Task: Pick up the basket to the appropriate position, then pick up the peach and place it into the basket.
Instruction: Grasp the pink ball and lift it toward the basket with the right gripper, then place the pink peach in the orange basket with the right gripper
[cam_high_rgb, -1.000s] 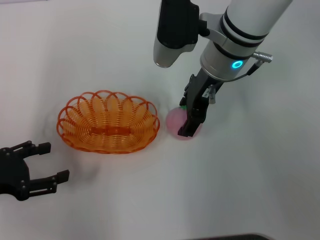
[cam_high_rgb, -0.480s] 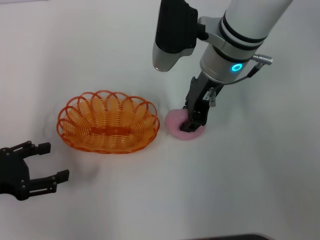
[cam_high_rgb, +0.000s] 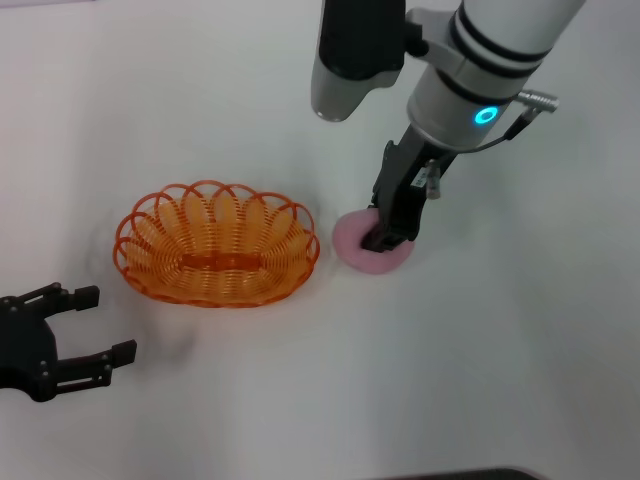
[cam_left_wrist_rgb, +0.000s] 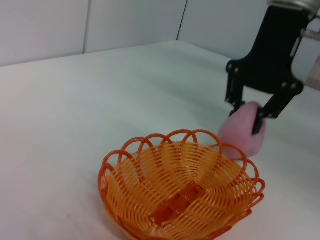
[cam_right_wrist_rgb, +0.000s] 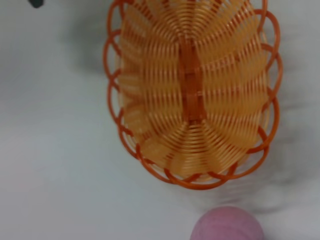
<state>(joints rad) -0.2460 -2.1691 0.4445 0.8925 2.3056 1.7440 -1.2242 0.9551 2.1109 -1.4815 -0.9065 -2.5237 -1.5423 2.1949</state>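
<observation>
The orange wire basket (cam_high_rgb: 215, 245) rests on the white table, left of centre; it also shows in the left wrist view (cam_left_wrist_rgb: 180, 190) and the right wrist view (cam_right_wrist_rgb: 192, 90). The pink peach (cam_high_rgb: 355, 250) is held in my right gripper just right of the basket and shows in both wrist views (cam_left_wrist_rgb: 242, 137) (cam_right_wrist_rgb: 227, 225). My right gripper (cam_high_rgb: 387, 235) points down onto the peach, with a black finger on each side of it, closed against it (cam_left_wrist_rgb: 246, 119). My left gripper (cam_high_rgb: 108, 322) is open and empty at the near left, apart from the basket.
The table (cam_high_rgb: 500, 380) is plain white. My right arm and its camera housing (cam_high_rgb: 350, 60) hang over the area behind the peach. A wall (cam_left_wrist_rgb: 100, 20) stands beyond the table's far edge.
My right gripper's fingers have drawn in on the peach; more of the peach's near side shows now. The basket and left gripper have not moved.
</observation>
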